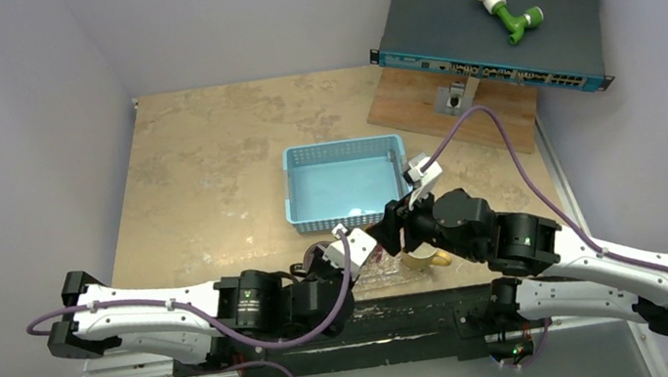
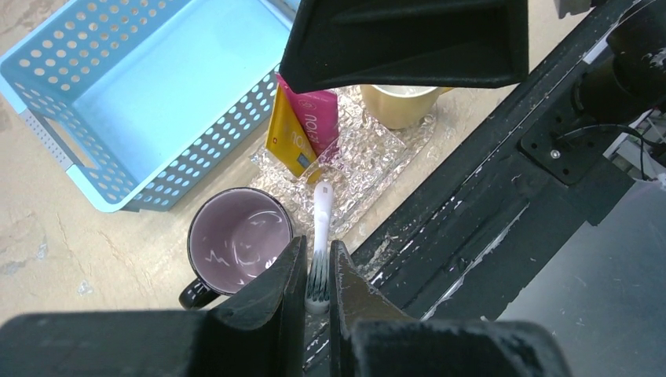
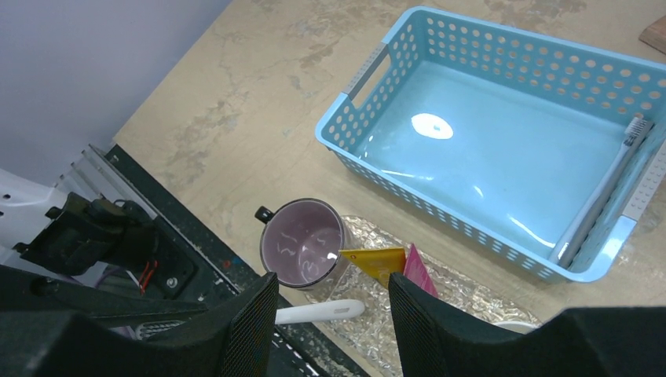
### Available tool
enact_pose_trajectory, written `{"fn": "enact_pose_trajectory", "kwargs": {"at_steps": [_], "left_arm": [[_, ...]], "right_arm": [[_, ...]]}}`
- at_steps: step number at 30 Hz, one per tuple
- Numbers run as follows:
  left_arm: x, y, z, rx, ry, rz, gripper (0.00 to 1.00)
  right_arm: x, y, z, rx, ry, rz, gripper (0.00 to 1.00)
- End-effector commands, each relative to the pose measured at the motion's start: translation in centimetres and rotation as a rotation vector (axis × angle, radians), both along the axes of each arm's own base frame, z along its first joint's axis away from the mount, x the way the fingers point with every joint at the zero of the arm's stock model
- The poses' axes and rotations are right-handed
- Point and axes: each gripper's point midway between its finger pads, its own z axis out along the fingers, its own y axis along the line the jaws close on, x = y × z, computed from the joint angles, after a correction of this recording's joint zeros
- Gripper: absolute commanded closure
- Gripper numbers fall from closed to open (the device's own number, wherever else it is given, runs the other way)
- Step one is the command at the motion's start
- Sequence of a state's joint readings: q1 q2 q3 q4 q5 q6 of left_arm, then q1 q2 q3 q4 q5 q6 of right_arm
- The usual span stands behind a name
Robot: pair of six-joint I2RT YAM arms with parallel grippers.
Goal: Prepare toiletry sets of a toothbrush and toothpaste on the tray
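My left gripper [image 2: 317,263] is pinched narrow on the bristle end of a toothbrush [image 2: 322,212], bottom centre of its wrist frame. Light-blue basket [image 2: 157,86] upper left; the glittery tray [image 2: 377,157] sits just above the jaws, carrying a yellow toothpaste tube [image 2: 284,133] and a pink toothpaste tube [image 2: 320,118]. The brush's long axis points up-frame onto that tray. My right gripper [image 3: 334,314] hangs half-spread above, gripping nothing I can see.

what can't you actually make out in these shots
Top view: the left arm and right arm cover most of the tray; its contents are unreadable.
Left wrist view: the right arm hides the tops of the pink toothpaste and yellow toothpaste, and half the yellow mug.
Right wrist view: its own jaws cut off the toothbrush bristles.
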State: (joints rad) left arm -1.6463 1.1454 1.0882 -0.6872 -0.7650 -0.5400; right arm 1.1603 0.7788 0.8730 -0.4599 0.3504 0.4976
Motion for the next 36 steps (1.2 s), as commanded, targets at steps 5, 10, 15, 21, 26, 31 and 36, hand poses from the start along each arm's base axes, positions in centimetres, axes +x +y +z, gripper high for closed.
{"fn": "enact_pose_trajectory", "kwargs": {"at_steps": [5, 10, 15, 21, 26, 31, 36], "left_arm": [[0.0, -1.0, -1.0, -0.037, 0.004, 0.037, 1.0], [0.1, -1.4, -2.0, -0.057, 0.005, 0.05, 1.0], [0.5, -1.4, -2.6, -0.067, -0.014, 0.076, 1.0], [0.9, -1.7, -3.3, -0.072, -0.032, 0.095, 1.0], [0.9, -2.1, -3.7, -0.08, -0.03, 0.098, 1.0], [0.8, -2.4, -4.1, -0.078, -0.028, 0.097, 1.0], [0.9, -2.5, -4.6, -0.077, -0.032, 0.105, 1.0]], "right_arm": [[0.4, 0.2, -1.0, -0.019, 0.011, -0.026, 0.44], [0.5, 0.3, -1.2, -0.03, 0.015, -0.028, 0.44], [0.6, 0.2, -1.3, -0.036, 0.015, -0.034, 0.44], [0.7, 0.3, -1.7, -0.046, 0.021, -0.036, 0.43], [0.7, 0.5, -1.8, -0.048, 0.025, -0.038, 0.43], [0.7, 0.5, -2.0, -0.054, 0.029, -0.039, 0.43], [0.7, 0.5, -2.2, -0.053, 0.034, -0.042, 0.43]]}}
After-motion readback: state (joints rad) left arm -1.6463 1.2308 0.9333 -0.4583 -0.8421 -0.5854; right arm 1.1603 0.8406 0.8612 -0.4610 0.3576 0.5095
